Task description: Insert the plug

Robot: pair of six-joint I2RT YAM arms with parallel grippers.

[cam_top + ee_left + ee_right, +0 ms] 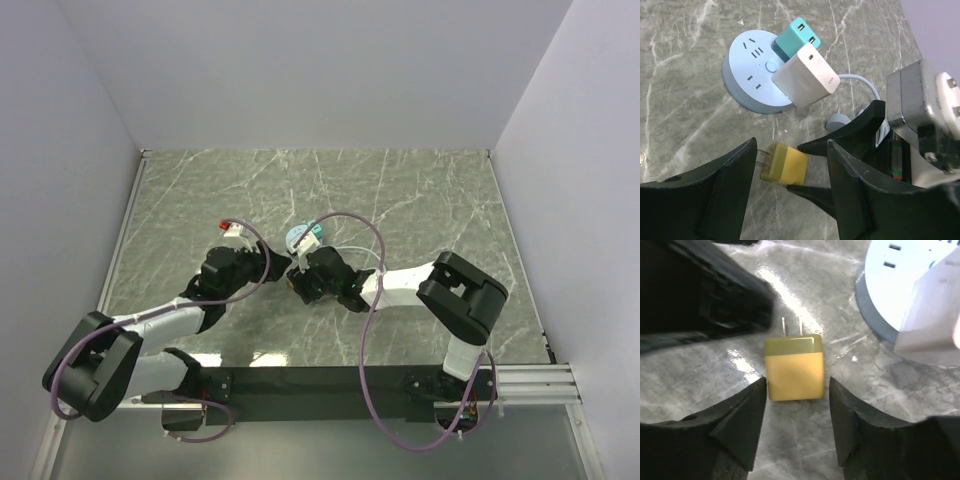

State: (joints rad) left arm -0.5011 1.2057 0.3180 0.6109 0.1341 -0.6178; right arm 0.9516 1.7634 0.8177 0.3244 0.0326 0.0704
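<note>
Marble table [420, 200], both grippers low by the yellow plug [794, 367].
Right gripper [797, 386] fingers apart, flanking the plug's rear, contact unclear; left gripper [792, 146] fingers wide apart, holding nothing; plug lies flat near socket [747, 75].

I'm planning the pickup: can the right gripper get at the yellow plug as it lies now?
Probably yes. The right gripper is open and the yellow plug lies between its fingertips, nothing in the gaps. The left gripper hangs close beside the prongs.
</note>
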